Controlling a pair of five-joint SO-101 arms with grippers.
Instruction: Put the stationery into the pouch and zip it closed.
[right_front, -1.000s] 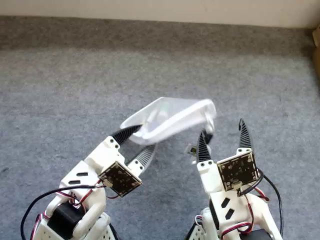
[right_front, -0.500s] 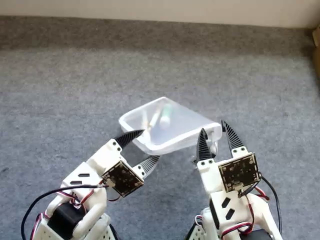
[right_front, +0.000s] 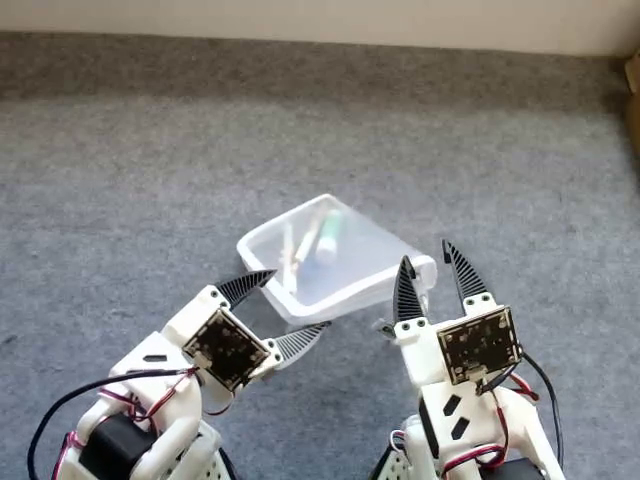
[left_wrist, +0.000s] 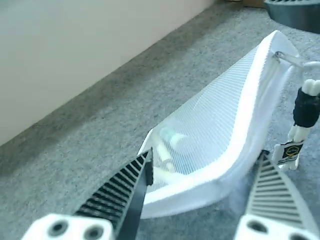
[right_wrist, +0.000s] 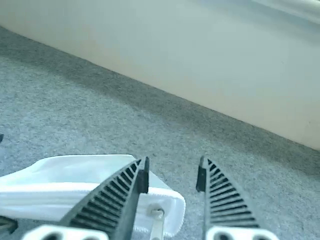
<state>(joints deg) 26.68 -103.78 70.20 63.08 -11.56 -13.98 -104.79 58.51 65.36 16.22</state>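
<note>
Grippers sit nearest my end of the table. The left gripper (right_front: 297, 300) has its jaws spread wide and clamps nothing; the near corner of the pouch (right_front: 345, 270) lies in the gap between its two black fingers, and I can't tell whether either one touches it. The right gripper (right_front: 425, 253) is beside it, jaws also apart and holding nothing. Its inner finger stands against the pouch's right end, and in the right wrist view I see grey carpet through the gap between the fingers.

From the left wrist view, a small black-and-white tag (left_wrist: 300, 120) dangles at that same end of the pouch.

Just beyond the fingertips, the pouch rests on the carpet (right_front: 150, 150), a white translucent mesh bag lying slantwise between the two arms. Through the mesh I make out the stationery (right_front: 322, 240): a few slim pen-like pieces, one with a greenish end, lying together toward the far left side. I can't tell whether the zip is shut.

Farther on, the carpet runs back to a pale wall (right_front: 300, 15).
</note>
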